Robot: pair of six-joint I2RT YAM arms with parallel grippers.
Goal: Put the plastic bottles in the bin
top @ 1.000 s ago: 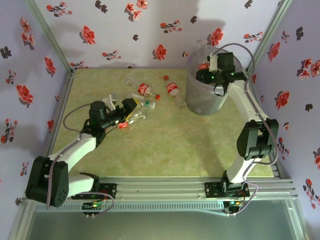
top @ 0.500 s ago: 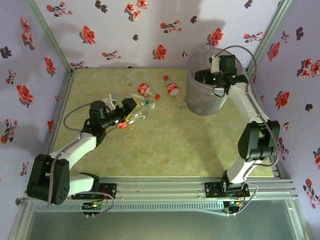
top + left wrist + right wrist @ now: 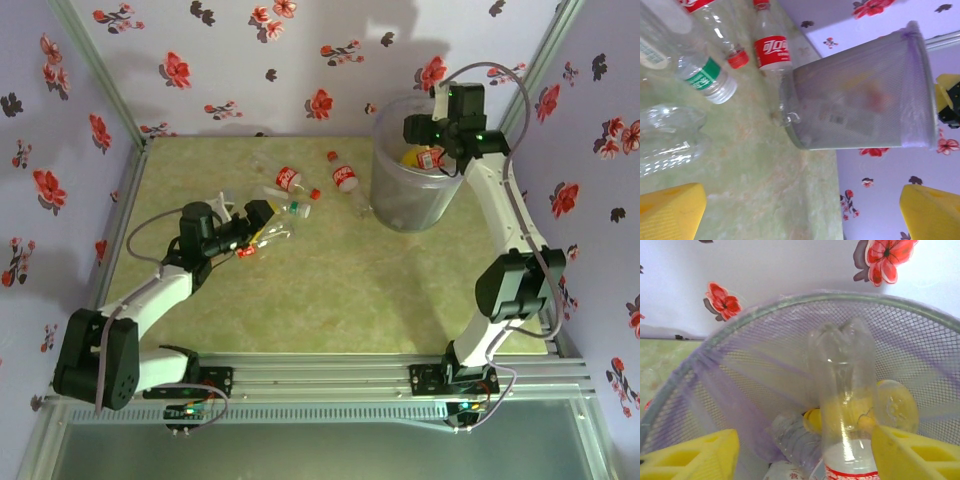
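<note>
Your right claw point(image 3: 805, 439) hangs over the bin point(image 3: 765, 370) with its jaws partway apart. A clear red-labelled bottle point(image 3: 842, 400) stands bottom-up between them. It leans on the finger point(image 3: 910, 455) at the right of the wrist view and there's a gap on the other side, so it isn't pinched. A yellow bottle point(image 3: 894, 407) sits lower in the bin (half hidden). Your left claw point(image 3: 800, 210) is spread wide, low over the table point(image 3: 765, 165). A crushed clear bottle point(image 3: 665, 140) lies just ahead of one finger, a green-labelled bottle point(image 3: 702, 75) lies beyond it, and another red-labelled one point(image 3: 771, 50) lies right by the bin's base.
</note>
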